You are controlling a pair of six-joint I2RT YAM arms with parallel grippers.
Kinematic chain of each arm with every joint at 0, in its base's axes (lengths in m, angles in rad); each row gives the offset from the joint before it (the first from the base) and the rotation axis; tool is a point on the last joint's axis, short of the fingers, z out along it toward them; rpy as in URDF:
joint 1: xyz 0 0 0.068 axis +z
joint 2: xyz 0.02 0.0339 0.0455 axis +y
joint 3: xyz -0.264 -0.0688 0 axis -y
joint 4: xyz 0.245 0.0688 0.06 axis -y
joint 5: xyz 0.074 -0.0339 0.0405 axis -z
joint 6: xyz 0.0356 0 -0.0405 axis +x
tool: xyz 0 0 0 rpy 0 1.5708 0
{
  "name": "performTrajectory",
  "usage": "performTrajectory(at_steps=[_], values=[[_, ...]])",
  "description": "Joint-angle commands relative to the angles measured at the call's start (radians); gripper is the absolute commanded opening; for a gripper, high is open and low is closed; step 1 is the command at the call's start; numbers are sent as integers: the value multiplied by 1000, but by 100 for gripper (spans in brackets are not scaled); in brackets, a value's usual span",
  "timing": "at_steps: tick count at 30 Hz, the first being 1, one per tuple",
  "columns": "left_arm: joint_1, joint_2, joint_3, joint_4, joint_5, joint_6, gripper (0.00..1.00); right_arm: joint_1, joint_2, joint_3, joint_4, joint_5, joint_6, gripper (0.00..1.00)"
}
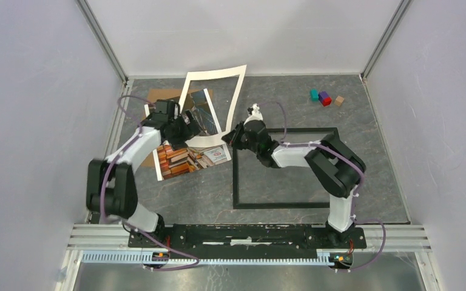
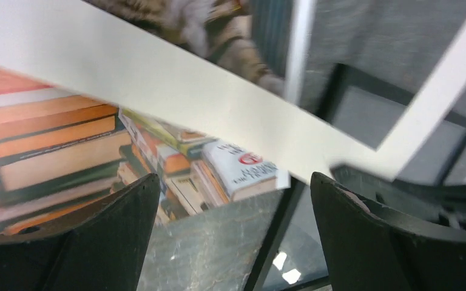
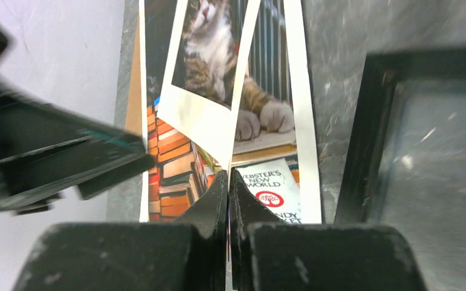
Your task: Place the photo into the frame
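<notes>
While my right gripper [image 1: 238, 136] holds the white mat [image 1: 215, 73] up off the photo [image 1: 185, 159], my left gripper [image 1: 179, 124] hangs open beside it.
From above, the photo lies flat on the table just left of the frame [image 1: 282, 205], partly over a brown backing board [image 1: 158, 95]. The mat tilts above it, its lower corner in my right jaws. On my left wrist view, both fingers [image 2: 127, 230] are spread wide with nothing between them, and the mat's strip crosses over the printed books. On my right wrist view, my jaws are pressed together on the mat's thin edge, with the cat below and the frame's black rail to the right. I judge I'm clearing the mat. Next I must carry it aside, then work my left fingers under a photo edge.
</notes>
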State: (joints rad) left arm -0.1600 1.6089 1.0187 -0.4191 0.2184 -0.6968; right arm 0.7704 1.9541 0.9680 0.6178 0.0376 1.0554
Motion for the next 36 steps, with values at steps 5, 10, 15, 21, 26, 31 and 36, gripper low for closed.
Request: performTrajectory(at_steps=[5,10,15,21,26,31,36], values=[[-16,-462,121,-67,-46,198,100,-73,-316,407,-748,46,-936,0],[-36,-510,144,-89,11,185,99,-59,-426,676,-1210,204,-1500,0],[-87,-507,181,-158,-150,293,98,12,-633,463,-1244,376,-1877,0],[-90,-581,134,-338,-608,194,100,67,-850,74,-1118,540,-2261,0],[-106,-646,-1,-352,-589,98,100,86,-994,-150,-1001,494,-2350,0],[-108,-648,-40,-321,-500,123,100,96,-1087,-324,-1070,318,-2297,0],[-106,-557,-15,-251,-107,209,100,97,-1121,-390,-1174,207,-2272,0]])
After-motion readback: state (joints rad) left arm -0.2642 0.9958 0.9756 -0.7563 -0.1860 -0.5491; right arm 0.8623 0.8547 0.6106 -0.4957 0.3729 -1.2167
